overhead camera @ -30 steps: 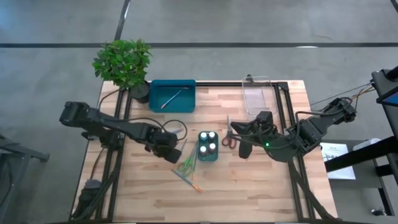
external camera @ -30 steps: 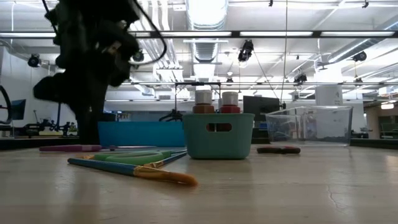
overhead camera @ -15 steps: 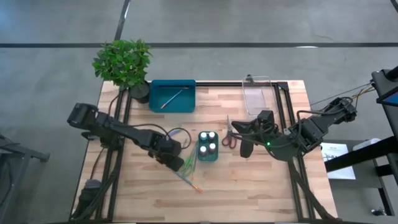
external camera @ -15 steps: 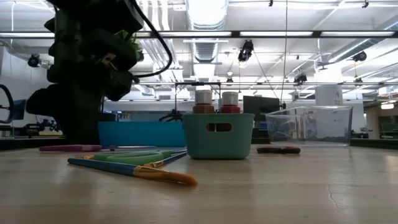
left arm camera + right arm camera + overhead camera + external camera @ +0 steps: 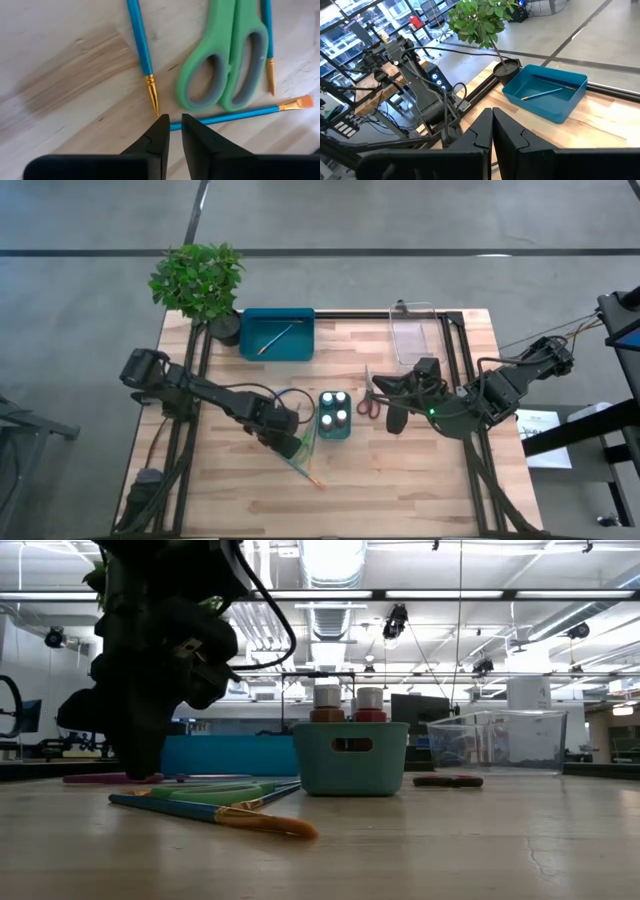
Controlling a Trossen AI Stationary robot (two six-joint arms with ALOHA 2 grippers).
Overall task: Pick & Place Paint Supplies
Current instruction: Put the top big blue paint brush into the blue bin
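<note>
Left gripper (image 5: 172, 125), fingers narrowly apart astride a blue brush (image 5: 225, 115), beside green scissors (image 5: 227, 60).
Teal tray (image 5: 277, 335): two brushes. Teal caddy (image 5: 335, 420): white-capped pots (image 5: 334, 408). Clear bin (image 5: 413, 335): empty. Right gripper (image 5: 492, 125) closed.

- Scissors (image 5: 227, 70): light green handles with grey inner loops.
- Brushes (image 5: 140, 45): blue handles, gold ferrules; one with an orange tip (image 5: 301, 102).
- Tray (image 5: 278, 334): teal.
- Small bin (image 5: 352, 757): pale teal.
- Second scissors (image 5: 369, 406): red handles.
- Table (image 5: 400, 470): light striped wood.
</note>
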